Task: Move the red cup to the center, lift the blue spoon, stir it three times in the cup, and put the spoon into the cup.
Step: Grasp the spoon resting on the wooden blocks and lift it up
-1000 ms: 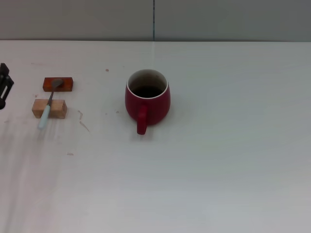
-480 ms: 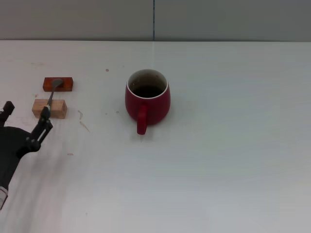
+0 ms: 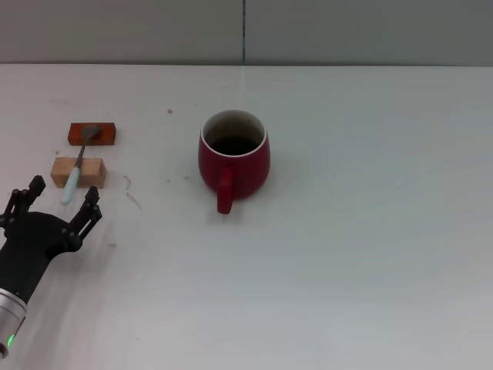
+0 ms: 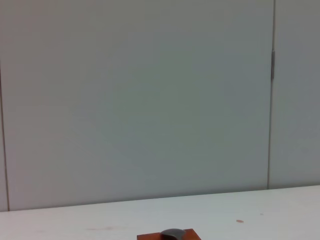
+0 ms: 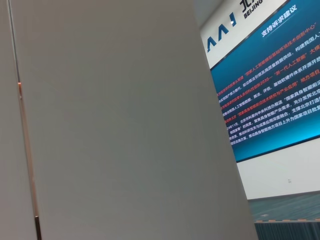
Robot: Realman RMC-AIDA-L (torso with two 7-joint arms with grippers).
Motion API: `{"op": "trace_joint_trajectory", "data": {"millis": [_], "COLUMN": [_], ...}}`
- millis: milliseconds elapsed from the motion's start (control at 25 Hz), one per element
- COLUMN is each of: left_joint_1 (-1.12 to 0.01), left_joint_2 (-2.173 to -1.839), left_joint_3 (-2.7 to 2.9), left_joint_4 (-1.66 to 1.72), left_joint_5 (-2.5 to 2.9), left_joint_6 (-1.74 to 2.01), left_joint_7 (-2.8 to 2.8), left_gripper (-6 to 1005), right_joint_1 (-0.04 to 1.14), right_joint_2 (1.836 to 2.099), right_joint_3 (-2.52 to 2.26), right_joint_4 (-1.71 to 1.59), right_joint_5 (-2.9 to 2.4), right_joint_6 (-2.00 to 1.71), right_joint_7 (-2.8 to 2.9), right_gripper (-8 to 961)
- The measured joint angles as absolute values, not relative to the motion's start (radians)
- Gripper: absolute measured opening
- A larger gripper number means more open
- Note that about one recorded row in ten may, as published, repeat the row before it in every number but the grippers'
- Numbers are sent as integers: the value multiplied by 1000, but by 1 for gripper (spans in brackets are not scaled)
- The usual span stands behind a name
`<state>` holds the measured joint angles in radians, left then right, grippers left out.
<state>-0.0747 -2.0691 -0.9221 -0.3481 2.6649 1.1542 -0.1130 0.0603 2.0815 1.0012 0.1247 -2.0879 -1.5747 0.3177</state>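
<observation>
The cup (image 3: 234,157) is dark red with a pale rim, the spoon (image 3: 77,167) pale blue and grey, one block (image 3: 92,133) red-orange, another block (image 3: 78,173) tan, the table (image 3: 347,231) white, the left gripper (image 3: 58,199) black.

spoon (image 3: 77,164) across two blocks (left), cup (image 3: 234,156) centre

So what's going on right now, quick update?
Left gripper open, near the blue spoon. Spoon resting across two small blocks. Red cup mid-table. Right arm out of view.
</observation>
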Motion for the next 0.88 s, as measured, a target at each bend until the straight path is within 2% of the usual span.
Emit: {"op": "trace_joint_trajectory", "data": {"millis": [880], "left_joint_1": [-146], "left_joint_2": [-2072], "left_joint_3": [-930], "left_joint_4": [-313], "left_joint_5": [2651], "left_joint_6": [1085], "left_joint_7": [-112], "left_gripper": [862], "right_joint_1": [64], "right_joint_2": [2083], "right_joint_3": [975], "right_joint_4": [121], "right_joint_5": [-2089], "right_joint_6": [-1575], "right_joint_7": [319], "right_gripper": [779]}}
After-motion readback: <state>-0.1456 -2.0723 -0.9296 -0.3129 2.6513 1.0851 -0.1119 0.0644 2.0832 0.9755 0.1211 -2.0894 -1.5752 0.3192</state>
